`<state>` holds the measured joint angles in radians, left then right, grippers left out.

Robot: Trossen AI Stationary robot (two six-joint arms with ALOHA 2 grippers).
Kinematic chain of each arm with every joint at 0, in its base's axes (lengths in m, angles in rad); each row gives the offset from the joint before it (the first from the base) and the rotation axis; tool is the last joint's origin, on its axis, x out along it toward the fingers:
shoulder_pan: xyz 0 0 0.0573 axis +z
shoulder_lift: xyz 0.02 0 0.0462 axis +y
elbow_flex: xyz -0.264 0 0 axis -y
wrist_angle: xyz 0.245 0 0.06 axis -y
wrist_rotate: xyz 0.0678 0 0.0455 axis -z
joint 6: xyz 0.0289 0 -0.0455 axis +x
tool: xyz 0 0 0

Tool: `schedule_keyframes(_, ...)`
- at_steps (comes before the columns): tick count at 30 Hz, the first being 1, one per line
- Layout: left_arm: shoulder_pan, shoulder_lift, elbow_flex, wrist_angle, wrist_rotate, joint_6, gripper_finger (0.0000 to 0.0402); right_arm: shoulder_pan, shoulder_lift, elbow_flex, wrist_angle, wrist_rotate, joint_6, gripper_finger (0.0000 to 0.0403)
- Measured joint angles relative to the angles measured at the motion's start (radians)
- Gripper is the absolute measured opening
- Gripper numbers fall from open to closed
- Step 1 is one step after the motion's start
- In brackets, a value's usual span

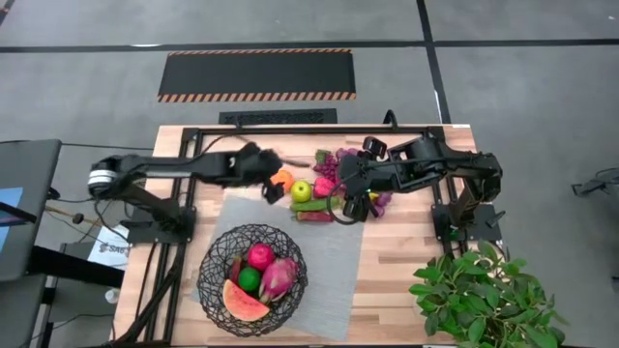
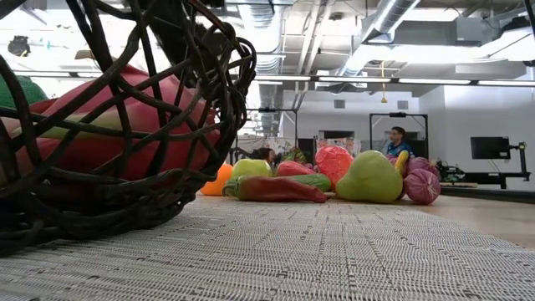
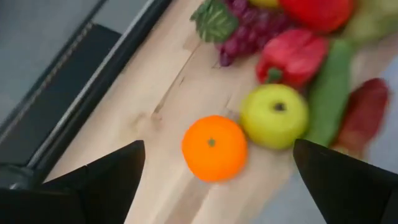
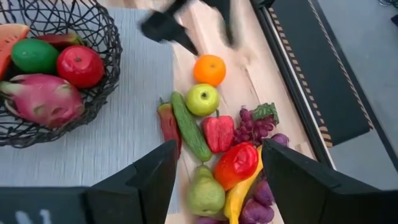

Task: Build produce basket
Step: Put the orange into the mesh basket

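Observation:
The dark wire basket (image 1: 253, 280) stands on the grey mat (image 1: 334, 261) and holds a watermelon slice, a lime, a red apple and a pink dragon fruit (image 4: 43, 99). The rest of the produce lies on the wood at the far side of the mat: an orange (image 3: 214, 148), a green apple (image 3: 273, 115), a red pepper (image 3: 292, 56), grapes (image 3: 242, 31), a cucumber (image 4: 189, 127), a pear (image 4: 206, 194) and a banana. My left gripper (image 1: 269, 179) is open and empty above the orange. My right gripper (image 4: 214, 186) is open and empty above the pear and banana.
A leafy green plant (image 1: 484, 295) stands at the table's near right corner. The black frame rail (image 1: 290, 130) runs along the far edge. The two grippers are close together over the produce heap (image 2: 334, 176). Bare mat lies between the basket and the heap.

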<state>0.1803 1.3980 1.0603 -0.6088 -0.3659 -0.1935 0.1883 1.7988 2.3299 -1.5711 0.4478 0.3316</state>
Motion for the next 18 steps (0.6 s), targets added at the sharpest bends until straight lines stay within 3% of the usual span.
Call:
schedule_keyframes(7, 0.132, 0.2, -0.001, 0.08, 0.141, 0.143, 0.0396, 0.0, 0.0, 0.0, 0.0, -0.001, -0.003, 0.0255)
schedule_keyframes(18, 0.178, 0.423, -0.001, 0.126, 0.241, 0.189, 0.0396, 0.001, 0.0, 0.0, 0.0, -0.002, -0.002, 0.0255)
